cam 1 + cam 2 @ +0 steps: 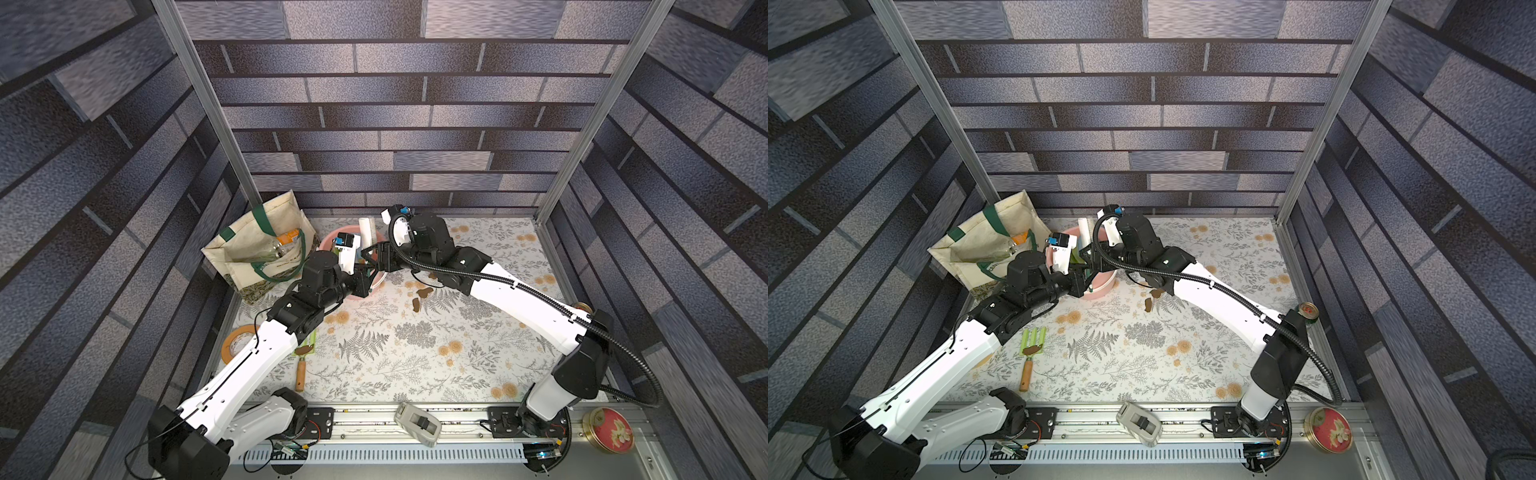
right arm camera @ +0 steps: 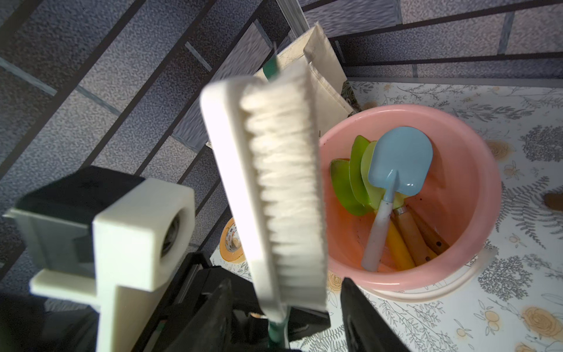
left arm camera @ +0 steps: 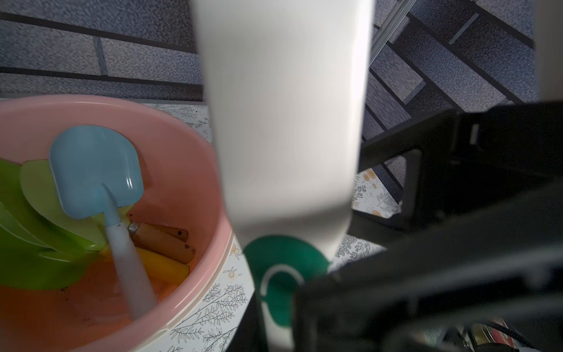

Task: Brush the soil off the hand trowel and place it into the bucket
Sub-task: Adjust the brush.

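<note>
The salmon-pink bucket [image 2: 493, 183] stands at the back of the table, also seen in the left wrist view [image 3: 198, 146] and in a top view [image 1: 1100, 286]. Inside it a blue hand trowel [image 2: 399, 164] leans blade-up among green-bladed trowels [image 2: 350, 183]. My left gripper [image 1: 370, 272] is shut on the green handle of a white brush [image 2: 268, 183], holding it upright beside the bucket. My right gripper [image 2: 286, 282] is open, with one jaw on each side of the brush's lower end. Soil blobs [image 1: 423, 293] lie on the cloth to the right of the bucket.
A green pronged hand tool [image 1: 1033, 343] with a brown blob on it lies near my left arm. A cream tote bag [image 1: 257, 245] stands left of the bucket. A tape roll [image 1: 237, 343], a tape dispenser [image 1: 417, 424], a red tin [image 1: 609, 428] and a small can [image 1: 1308, 309] sit around the edges.
</note>
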`<state>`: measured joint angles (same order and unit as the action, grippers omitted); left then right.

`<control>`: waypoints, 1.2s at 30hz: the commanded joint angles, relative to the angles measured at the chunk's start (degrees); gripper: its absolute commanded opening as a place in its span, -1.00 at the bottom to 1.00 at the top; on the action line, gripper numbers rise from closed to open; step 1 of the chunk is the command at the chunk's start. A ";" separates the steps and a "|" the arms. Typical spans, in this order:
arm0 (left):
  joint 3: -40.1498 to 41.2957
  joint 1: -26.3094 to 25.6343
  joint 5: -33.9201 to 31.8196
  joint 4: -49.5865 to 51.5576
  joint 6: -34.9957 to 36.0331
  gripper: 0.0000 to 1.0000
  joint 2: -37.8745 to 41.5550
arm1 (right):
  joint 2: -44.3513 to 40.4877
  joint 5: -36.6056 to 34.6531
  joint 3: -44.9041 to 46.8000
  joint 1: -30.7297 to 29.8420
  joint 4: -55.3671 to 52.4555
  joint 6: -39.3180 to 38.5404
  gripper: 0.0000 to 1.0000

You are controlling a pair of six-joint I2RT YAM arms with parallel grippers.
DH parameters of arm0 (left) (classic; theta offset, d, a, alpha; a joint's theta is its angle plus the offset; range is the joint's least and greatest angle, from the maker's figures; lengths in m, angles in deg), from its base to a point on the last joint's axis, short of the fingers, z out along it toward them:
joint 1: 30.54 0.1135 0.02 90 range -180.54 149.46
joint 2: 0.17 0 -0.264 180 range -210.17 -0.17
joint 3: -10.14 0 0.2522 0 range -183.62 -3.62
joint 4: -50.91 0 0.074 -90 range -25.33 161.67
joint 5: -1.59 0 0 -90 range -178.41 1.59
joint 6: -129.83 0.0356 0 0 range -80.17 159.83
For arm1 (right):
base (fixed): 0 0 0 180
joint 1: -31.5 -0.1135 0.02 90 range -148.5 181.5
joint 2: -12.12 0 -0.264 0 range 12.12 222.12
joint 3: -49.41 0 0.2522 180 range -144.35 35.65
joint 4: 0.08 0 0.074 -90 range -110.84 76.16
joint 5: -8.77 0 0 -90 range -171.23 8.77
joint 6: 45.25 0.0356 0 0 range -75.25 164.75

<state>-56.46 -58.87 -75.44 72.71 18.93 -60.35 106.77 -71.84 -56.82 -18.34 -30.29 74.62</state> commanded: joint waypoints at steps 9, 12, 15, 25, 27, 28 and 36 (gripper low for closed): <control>-3.16 -1.35 -2.34 -4.01 2.21 -0.92 -2.22 | 1.85 0.44 0.75 -0.46 1.57 4.87 -0.14; -4.48 -2.33 -2.59 -2.57 3.39 -0.92 -3.19 | 2.79 0.37 -0.34 -0.77 1.33 4.20 -0.24; -4.84 -2.85 -2.51 -2.57 3.76 -0.92 -3.88 | 3.73 0.28 -1.93 -0.92 0.68 3.74 -0.37; -4.18 -3.04 -7.93 -4.35 2.63 -0.58 -3.47 | 4.50 -2.14 -2.87 -1.88 -1.48 2.31 -0.86; -3.95 -2.95 -9.16 -3.73 2.54 -0.19 -2.71 | 4.25 -4.13 -3.14 -1.86 -2.51 1.05 -0.92; -3.85 -2.89 -9.73 -2.97 2.58 -0.01 -2.27 | 4.10 -4.94 -3.31 -1.77 -2.91 0.20 -0.93; -2.76 0.78 -12.90 13.88 -0.41 0.52 5.93 | 3.71 -7.78 -7.60 1.98 -6.46 -5.20 -0.96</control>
<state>-58.80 -59.66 -85.99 78.61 20.63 -58.28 110.79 -78.42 -61.32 -17.71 -34.66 72.32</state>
